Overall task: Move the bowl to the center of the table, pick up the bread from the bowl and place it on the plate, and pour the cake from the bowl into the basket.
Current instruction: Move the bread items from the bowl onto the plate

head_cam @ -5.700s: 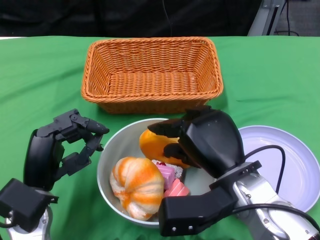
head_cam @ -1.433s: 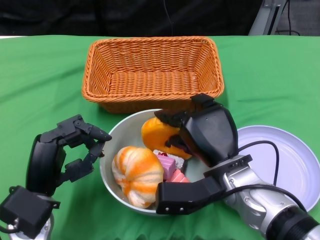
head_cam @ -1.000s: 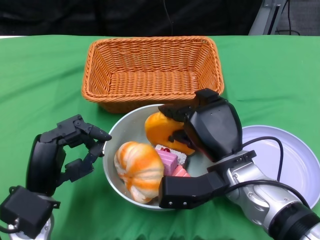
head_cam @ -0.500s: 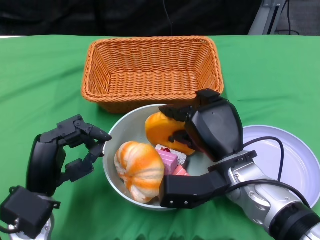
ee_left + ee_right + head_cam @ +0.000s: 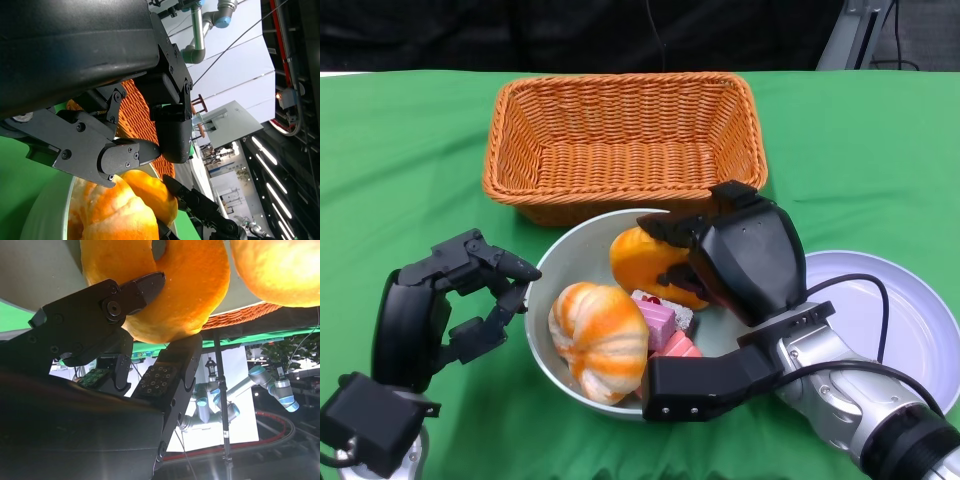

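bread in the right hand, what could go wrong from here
1. The right hand grips the ring-shaped bread only at its edge, fingers on either side; it could slip and drop back into the bowl.
2. The pink cake and the striped bun lie right beside the bread, so lifting may drag or knock them.
3. The left hand hangs beside the bowl without holding it, so the bowl could shift toward the basket.
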`<state>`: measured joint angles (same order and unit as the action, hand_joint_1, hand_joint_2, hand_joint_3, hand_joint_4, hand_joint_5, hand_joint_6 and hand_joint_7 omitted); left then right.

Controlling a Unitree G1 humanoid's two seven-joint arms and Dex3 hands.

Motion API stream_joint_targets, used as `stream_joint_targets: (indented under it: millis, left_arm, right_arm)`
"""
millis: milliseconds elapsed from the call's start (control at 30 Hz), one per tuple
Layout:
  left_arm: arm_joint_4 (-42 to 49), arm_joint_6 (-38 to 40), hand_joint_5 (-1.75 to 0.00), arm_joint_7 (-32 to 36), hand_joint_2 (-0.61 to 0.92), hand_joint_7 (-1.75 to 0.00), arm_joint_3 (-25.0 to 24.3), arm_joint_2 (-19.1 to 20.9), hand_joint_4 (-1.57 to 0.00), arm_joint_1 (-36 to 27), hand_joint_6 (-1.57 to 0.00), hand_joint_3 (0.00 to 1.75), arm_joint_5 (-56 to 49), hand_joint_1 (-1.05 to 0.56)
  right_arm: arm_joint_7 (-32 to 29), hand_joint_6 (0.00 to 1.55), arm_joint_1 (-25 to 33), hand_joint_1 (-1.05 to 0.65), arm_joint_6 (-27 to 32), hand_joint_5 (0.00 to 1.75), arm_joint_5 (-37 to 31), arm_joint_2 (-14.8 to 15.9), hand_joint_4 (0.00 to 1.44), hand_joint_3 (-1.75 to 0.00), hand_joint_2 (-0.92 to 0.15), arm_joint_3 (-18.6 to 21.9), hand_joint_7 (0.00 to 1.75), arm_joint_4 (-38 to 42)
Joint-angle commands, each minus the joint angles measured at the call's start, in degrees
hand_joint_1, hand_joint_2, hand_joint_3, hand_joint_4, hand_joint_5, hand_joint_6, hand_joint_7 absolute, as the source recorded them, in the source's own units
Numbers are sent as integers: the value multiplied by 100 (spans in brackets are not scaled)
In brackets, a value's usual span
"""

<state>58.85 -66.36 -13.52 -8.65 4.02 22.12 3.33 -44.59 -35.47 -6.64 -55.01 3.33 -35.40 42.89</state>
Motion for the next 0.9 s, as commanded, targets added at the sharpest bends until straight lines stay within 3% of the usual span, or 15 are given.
stream_joint_targets:
  millis: [33, 100, 167, 233, 467, 900]
  left_arm:
    - [15, -48, -150, 14, 75, -106, 9, 117, -83, -31, -90, 61, -10, -18]
    - [25, -47, -150, 0, 74, -106, 6, 110, -83, -29, -90, 62, 9, -18]
    - [37, -47, -150, -20, 74, -106, 3, 101, -83, -25, -90, 62, 34, -18]
    - [43, -45, -150, -20, 74, -106, 6, 103, -83, -25, -90, 62, 29, -18]
    - [23, 4, -151, 20, 74, -105, 9, 83, -83, -44, -90, 62, 10, -19]
    - [34, -1, -151, -3, 74, -104, 28, 96, -82, -38, -90, 62, 22, -20]
  right_arm:
    - [-122, 122, -80, -30, 30, 64, 4, 31, 93, 0, -79, 1, 0, 25]
    - [-154, 122, -78, -31, 75, 63, -29, 29, 93, 0, -79, -13, 0, 21]
    - [-193, 121, -73, -33, 134, 43, -71, 26, 100, 0, -80, -32, 0, 14]
    - [-195, 120, -71, -34, 160, 35, -81, 33, 102, 0, -80, -45, 0, 5]
    - [-100, 118, -72, -33, 127, 13, -20, 62, 97, 0, -81, -61, 0, -36]
    - [-18, 118, -42, -33, 109, 4, 20, 54, 97, 0, -79, -41, 0, -104]
